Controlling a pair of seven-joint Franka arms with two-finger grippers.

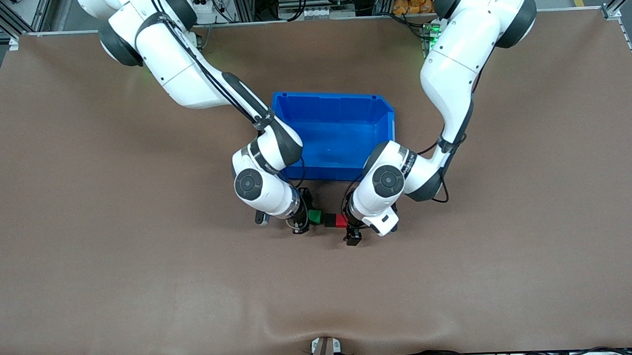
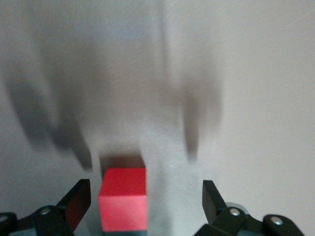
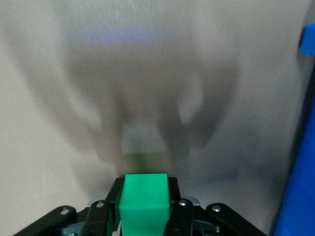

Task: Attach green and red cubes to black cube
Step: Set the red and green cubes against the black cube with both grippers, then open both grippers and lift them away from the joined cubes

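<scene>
The blue bin (image 1: 339,100) is the landmark here. Going from the right arm's end toward the left arm's end, a short row of cubes sits nearer to the front camera than the bin: the green cube (image 1: 314,216), then the black cube (image 1: 330,219), then the red cube (image 1: 341,221), each touching the next.

The right gripper (image 1: 299,218) is closed tight on the green cube (image 3: 145,204), at the end of the row toward the right arm.

The left gripper (image 1: 353,230) is at the red end, and its fingers (image 2: 78,200) are spread wide with the red cube (image 2: 123,199) free between them, held by nothing.

In my judgement the risk is at the red joint. If it is not fully attached, the red cube may fall off when the left gripper pulls away, mostly if a finger brushes it. Also, if the right gripper moves or tilts the green cube now, the row could break apart.
</scene>
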